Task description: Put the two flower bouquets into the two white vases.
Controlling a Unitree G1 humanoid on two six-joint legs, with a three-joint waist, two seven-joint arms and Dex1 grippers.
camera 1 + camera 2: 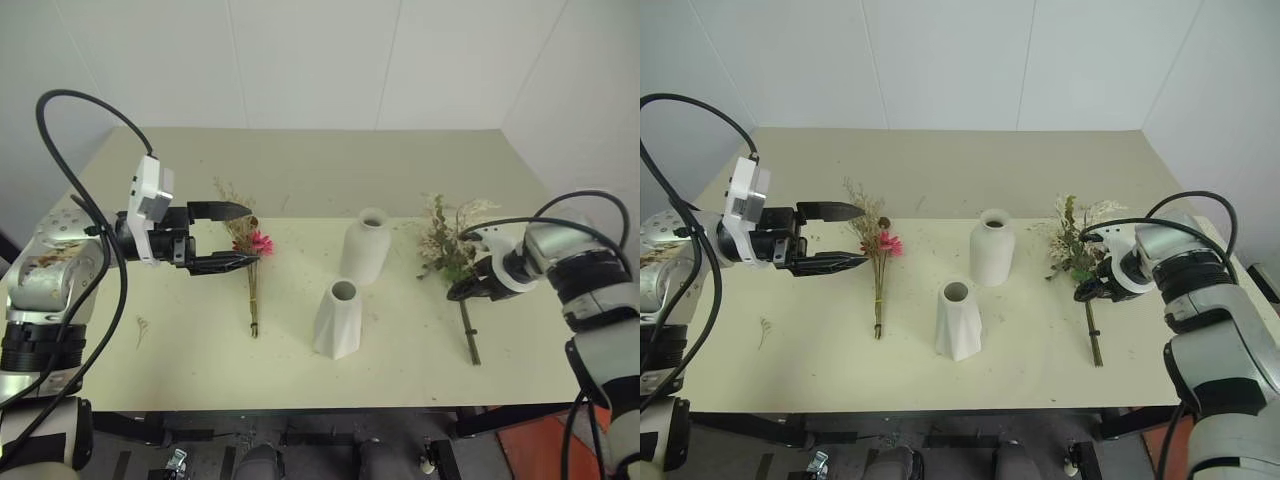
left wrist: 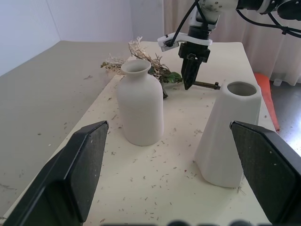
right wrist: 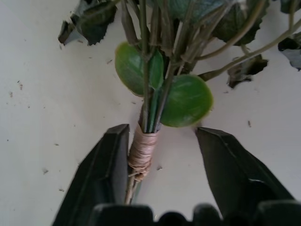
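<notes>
Head views: the slim bouquet (image 1: 247,268) lies flat on the tabletop (image 1: 400,160) left of the bottle vase (image 1: 364,248) and the twisted vase (image 1: 338,320), both upright and empty. The left gripper (image 1: 236,236) hovers over the slim bouquet's flower end with jaws spread wide, holding nothing. If it closes there, it would catch only air, well above the flowers. The full bouquet (image 1: 1077,248) lies right of the vases, and the right gripper (image 1: 1082,291) points down at its stem just below the leaves.

Left wrist view: the two vases stand close together, with the right gripper (image 2: 189,75) beyond them over the full bouquet (image 2: 155,70). A bouquet swung in from either side could knock a vase over, the narrower-necked bottle vase most likely.

Right wrist view: the jaws straddle the twine wrap (image 3: 141,153) on the full bouquet's stem, partly open. One finger (image 3: 101,176) touches the wrap while the other stands apart. The stem sits off-centre, so closing could push it sideways or pinch only its edge, and the heavy flower head might then tip or slip the bunch on lifting.
</notes>
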